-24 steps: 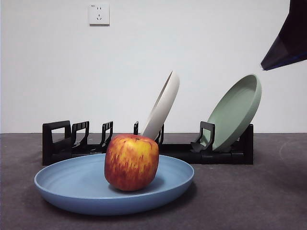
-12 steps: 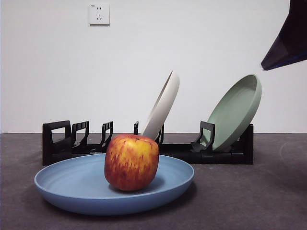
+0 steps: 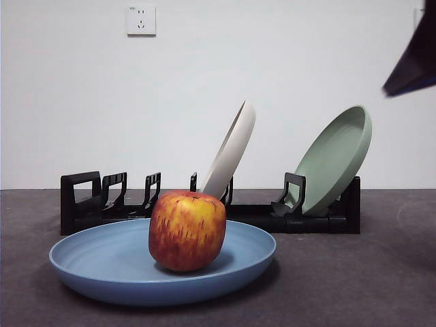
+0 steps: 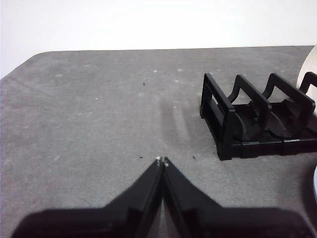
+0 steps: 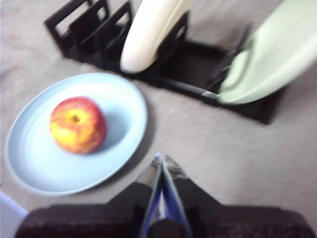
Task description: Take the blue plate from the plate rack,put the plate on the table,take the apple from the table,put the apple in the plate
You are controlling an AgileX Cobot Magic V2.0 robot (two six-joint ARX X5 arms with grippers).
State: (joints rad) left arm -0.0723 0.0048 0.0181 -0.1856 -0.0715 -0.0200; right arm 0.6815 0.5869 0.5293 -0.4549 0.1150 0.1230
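The blue plate point(image 3: 122, 269) lies flat on the table point(image 3: 354, 279) in front of the plate rack point(image 3: 320, 221). The apple point(image 3: 187, 230) sits upright in the plate's middle. In the right wrist view the apple point(image 5: 78, 124) rests in the blue plate point(image 5: 29, 153). My right gripper point(image 5: 162, 157) is shut and empty, high above the table beside the plate; it shows as a dark tip point(image 3: 412, 65) at the top right of the front view. My left gripper point(image 4: 162, 160) is shut and empty over bare table near the rack's end point(image 4: 223, 124).
A cream-white plate point(image 3: 231, 150) and a sage-green plate point(image 3: 334, 160) lean in the rack's slots. The rack's left slots point(image 3: 109, 194) hold nothing. A wall socket point(image 3: 140, 20) is on the white wall behind.
The dark tip of the right arm has drawn back up and to the right at the front view's top corner. The plate and apple have not moved.
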